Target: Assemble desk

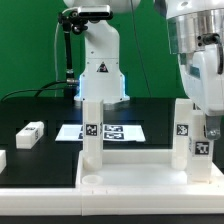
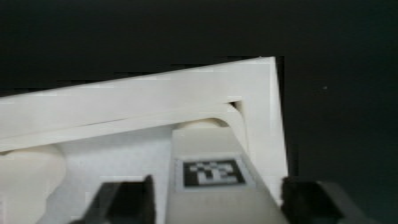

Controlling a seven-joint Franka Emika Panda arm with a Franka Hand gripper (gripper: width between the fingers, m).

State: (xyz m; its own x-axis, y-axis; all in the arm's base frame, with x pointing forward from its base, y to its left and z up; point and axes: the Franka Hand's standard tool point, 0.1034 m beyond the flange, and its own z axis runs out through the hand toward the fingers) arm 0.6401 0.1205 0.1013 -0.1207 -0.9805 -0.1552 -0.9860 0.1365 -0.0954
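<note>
In the exterior view the desk top (image 1: 135, 165) lies flat on the black table (image 1: 35, 108), rim upward. Three legs stand upright on it. A third leg (image 1: 92, 130) stands at the corner on the exterior view's left, and a second leg (image 1: 183, 122) stands toward the exterior view's right. A tagged leg (image 1: 203, 150) stands just beside the second one, nearer that end of the desk top. The gripper (image 1: 211, 126) hangs right over the tagged leg, but this view does not show how its jaws stand. A loose leg (image 1: 30, 133) lies on its side, well apart from the desk top on the exterior view's left. The marker board (image 1: 110, 131) lies flat behind the desk top.

In the wrist view the gripper (image 2: 217, 205) is spread. Its fingers (image 2: 121, 200) stand either side of the tagged leg (image 2: 214, 168), with dark gaps between each pad and the post, so nothing is pinched yet. The leg stands close to a corner of the desk top (image 2: 107, 110).

The kit looks like light, stiff plastic with smooth faces, so it is probably a little slippery but not fragile. A leg is best taken across two flat opposite sides, on the upper part, square to the pads. A skewed grip could let it twist or tip in its socket.
</note>
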